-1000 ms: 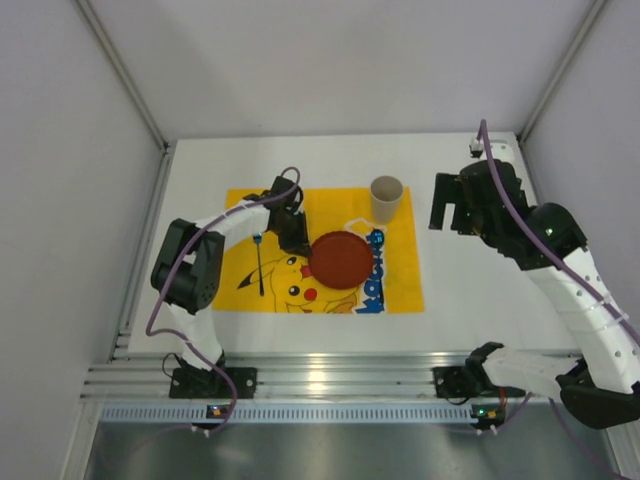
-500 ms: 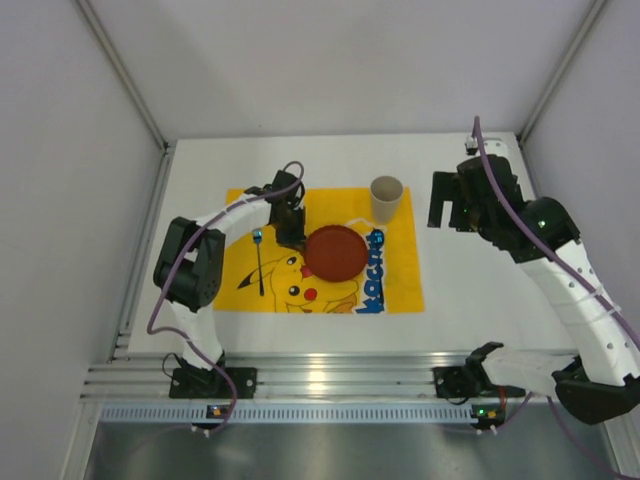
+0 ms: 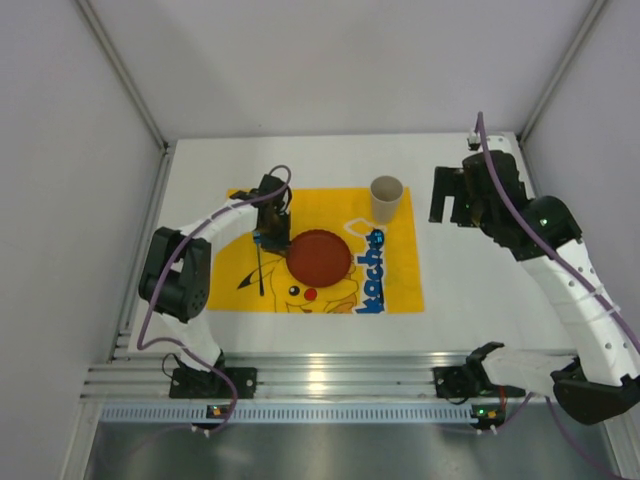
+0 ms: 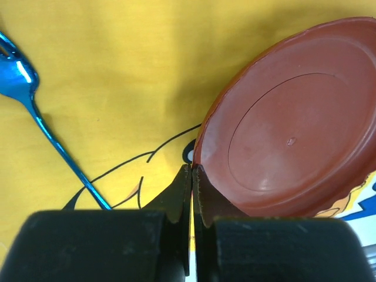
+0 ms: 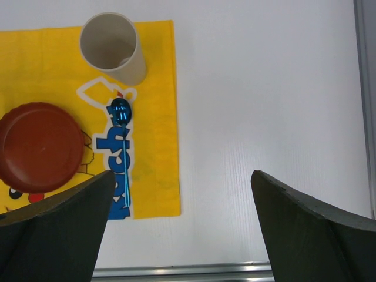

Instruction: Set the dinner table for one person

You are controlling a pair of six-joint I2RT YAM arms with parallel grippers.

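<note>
Plate (image 3: 320,257) further left, rim in left hand (image 4: 192,174)

The only text that can be read is blue, white-outlined lettering (image 3: 367,273) printed on the yellow cloth (image 3: 400,225), just right of the plate (image 3: 320,257). It runs from bottom to top, and "kach" can be made out. The remaining letters are unclear.

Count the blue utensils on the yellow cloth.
2. The fork lies left of the red plate; the spoon lies right of the plate, near the cup. The left arm covers some cloth, so another could be hidden.
</note>
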